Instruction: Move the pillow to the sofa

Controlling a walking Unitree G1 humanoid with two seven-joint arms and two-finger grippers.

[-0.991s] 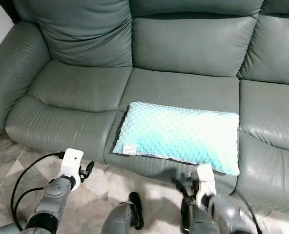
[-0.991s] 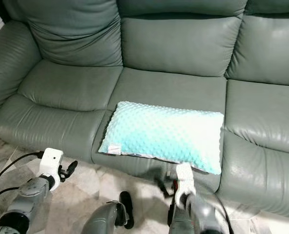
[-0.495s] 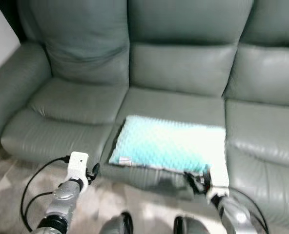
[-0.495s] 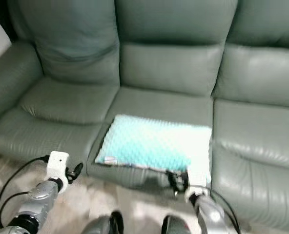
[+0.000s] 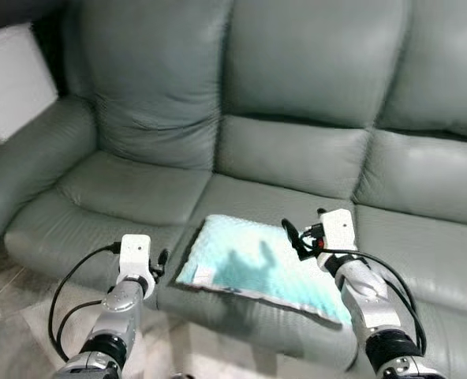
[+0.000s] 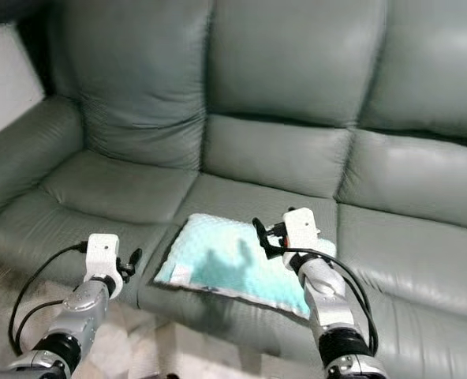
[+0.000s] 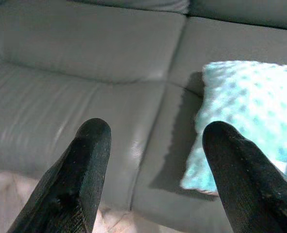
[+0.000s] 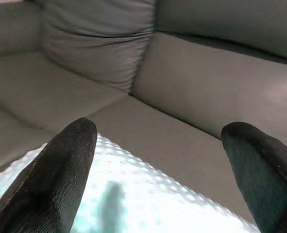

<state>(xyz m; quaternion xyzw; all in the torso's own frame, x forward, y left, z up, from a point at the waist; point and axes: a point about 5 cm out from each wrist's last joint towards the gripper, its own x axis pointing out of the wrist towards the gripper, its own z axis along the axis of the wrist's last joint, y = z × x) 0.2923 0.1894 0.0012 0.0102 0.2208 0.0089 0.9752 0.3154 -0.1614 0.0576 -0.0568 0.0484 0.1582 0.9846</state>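
Pillow [image 5: 253, 268], pale turquoise and dimpled, is lying flat on the middle seat cushion of the grey-green sofa [image 5: 131, 178], its near edge reaching the cushion's front. From left to right: the left gripper [image 5: 156, 263] is hovering low before the seat front, just beside the pillow's left edge, jaws spread and empty; the right gripper [image 5: 295, 238], which half a second ago hung below the pillow's front edge, is now raised above its right half, jaws likewise spread, casting a shadow on the fabric. The camera has also tilted upward, showing more backrest. With both grippers released and lifting clear, the placement is judged essentially complete.
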